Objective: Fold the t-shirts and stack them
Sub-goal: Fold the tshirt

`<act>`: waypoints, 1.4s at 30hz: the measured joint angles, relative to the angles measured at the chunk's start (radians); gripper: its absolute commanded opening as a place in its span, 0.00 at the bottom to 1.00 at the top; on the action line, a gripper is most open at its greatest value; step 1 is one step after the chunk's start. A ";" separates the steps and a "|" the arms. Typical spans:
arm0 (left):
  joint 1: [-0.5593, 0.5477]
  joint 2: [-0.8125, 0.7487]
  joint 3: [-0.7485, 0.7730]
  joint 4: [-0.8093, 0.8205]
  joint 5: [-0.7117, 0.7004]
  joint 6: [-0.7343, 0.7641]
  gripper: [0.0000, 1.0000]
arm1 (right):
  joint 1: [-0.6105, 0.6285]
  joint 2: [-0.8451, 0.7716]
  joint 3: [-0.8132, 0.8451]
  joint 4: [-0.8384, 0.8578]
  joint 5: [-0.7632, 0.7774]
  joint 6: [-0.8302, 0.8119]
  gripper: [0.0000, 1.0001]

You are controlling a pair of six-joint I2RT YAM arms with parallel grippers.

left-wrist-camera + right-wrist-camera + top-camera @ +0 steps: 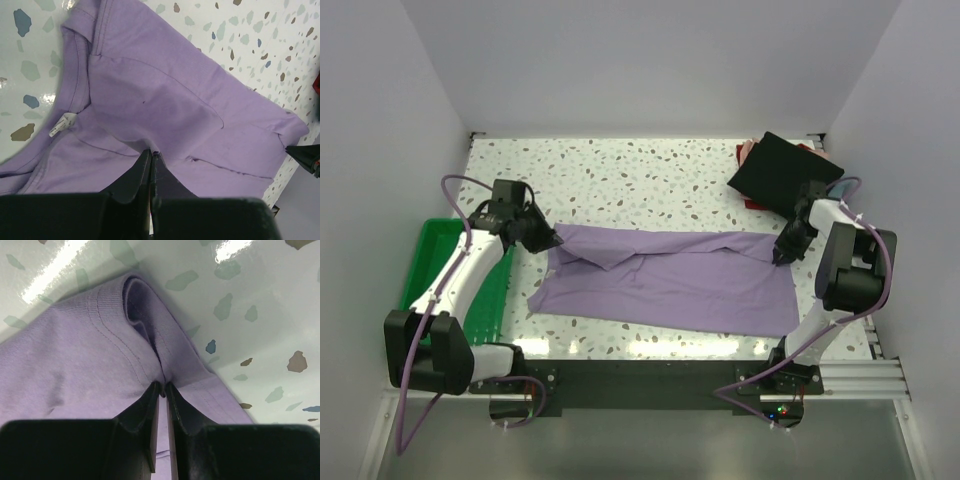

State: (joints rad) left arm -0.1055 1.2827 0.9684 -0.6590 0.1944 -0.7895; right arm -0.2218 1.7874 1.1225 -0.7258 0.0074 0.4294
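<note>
A lavender-purple t-shirt [670,280] lies spread across the middle of the speckled table, its top edge partly folded over. At the shirt's upper left corner, my left gripper [556,240] is shut on a pinch of the cloth [150,149]; the neckline and white label [62,125] lie just left of it. My right gripper [780,256] pinches the shirt's upper right corner, its jaws closed on a bunched hem fold [162,385]. A folded black t-shirt [782,170] sits at the back right on top of red/pink ones [748,152].
A green plastic tray [445,262] stands at the table's left edge under my left arm. The table's side walls are close on both sides. The dark base rail runs along the near edge.
</note>
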 measured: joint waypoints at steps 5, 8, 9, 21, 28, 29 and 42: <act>0.000 0.000 0.000 0.000 0.000 0.000 0.00 | 0.000 0.014 0.022 -0.022 0.000 -0.002 0.16; 0.000 0.000 0.000 0.000 0.000 0.000 0.00 | 0.000 0.028 0.045 -0.038 0.000 -0.005 0.16; 0.000 0.000 0.000 0.001 0.000 0.000 0.00 | 0.000 0.032 0.053 -0.044 0.000 -0.006 0.16; 0.000 0.003 0.000 0.006 0.000 0.000 0.00 | 0.000 0.069 0.098 -0.063 -0.043 -0.029 0.00; 0.000 0.006 0.000 0.010 0.000 0.000 0.00 | 0.000 0.068 0.098 -0.080 -0.060 -0.047 0.00; 0.000 0.008 0.000 0.013 0.000 0.000 0.00 | 0.000 0.066 0.098 -0.085 -0.063 -0.047 0.00; 0.000 0.107 -0.013 0.068 -0.002 0.016 0.00 | 0.000 0.023 0.188 -0.185 -0.068 -0.046 0.00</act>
State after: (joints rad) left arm -0.1055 1.3895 0.9554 -0.5915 0.1925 -0.7734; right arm -0.2218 1.8099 1.3102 -0.9108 -0.0605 0.3836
